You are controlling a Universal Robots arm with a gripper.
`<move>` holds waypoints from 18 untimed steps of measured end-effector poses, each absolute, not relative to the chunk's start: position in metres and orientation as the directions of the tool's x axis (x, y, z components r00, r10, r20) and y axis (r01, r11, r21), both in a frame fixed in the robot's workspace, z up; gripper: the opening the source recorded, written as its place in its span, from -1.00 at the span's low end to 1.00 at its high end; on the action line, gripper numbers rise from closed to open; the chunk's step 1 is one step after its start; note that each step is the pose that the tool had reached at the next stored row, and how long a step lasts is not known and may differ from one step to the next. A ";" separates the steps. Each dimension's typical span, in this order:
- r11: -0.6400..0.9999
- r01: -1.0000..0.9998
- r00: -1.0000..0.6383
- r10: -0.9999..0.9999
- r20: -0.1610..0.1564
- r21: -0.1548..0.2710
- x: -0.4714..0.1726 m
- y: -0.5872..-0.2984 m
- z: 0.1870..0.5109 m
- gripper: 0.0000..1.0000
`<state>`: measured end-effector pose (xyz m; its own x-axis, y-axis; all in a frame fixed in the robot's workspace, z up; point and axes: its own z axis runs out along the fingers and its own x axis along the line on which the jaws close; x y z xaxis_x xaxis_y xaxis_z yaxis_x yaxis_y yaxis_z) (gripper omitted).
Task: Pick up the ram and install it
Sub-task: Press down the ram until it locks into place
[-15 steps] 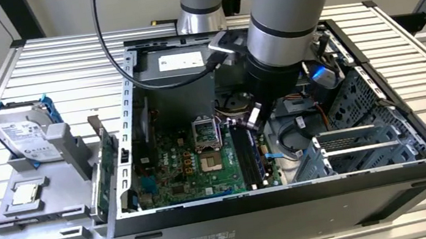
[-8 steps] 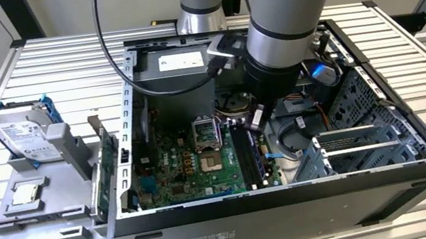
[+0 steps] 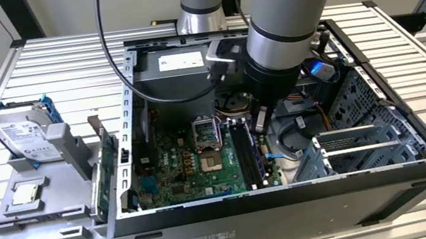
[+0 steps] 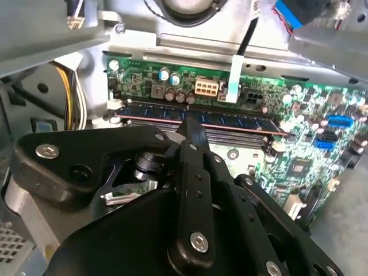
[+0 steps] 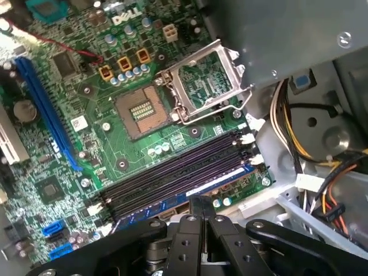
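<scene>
The ram [image 4: 241, 121] is a long blue stick standing on edge in the outermost memory slot of the green motherboard [image 4: 299, 103]. In the first wrist view the ram [image 5: 221, 183] lies beside three empty black slots [image 5: 172, 175]. My gripper [image 4: 191, 127] is shut, its two black fingers pressed together with no gap. The tips meet the ram's top edge near its middle, as the first wrist view also shows at the gripper [image 5: 201, 202]. In the exterior view the gripper [image 3: 260, 122] reaches down into the open computer case [image 3: 291, 208] over the slots.
An open CPU socket [image 5: 141, 112] with its raised metal frame [image 5: 201, 80] lies beside the slots. Yellow and black cables [image 5: 290, 135] run along the case wall. Outside the case, at the exterior view's left, a hard drive [image 3: 30, 140] stands in a grey holder [image 3: 43, 203].
</scene>
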<state>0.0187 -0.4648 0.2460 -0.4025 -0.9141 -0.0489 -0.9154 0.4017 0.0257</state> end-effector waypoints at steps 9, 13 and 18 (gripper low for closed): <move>0.277 -0.961 -0.278 -0.959 -0.052 0.017 0.016 -0.465 0.242 -1.00; 0.226 -0.974 -0.226 -0.973 -0.054 0.010 0.016 -0.463 0.238 -1.00; 0.173 -0.985 -0.173 -0.983 -0.055 0.004 0.016 -0.458 0.235 -1.00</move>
<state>0.0159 -0.4580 0.2354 -0.1725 -0.9834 -0.0554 -0.9850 0.1726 0.0043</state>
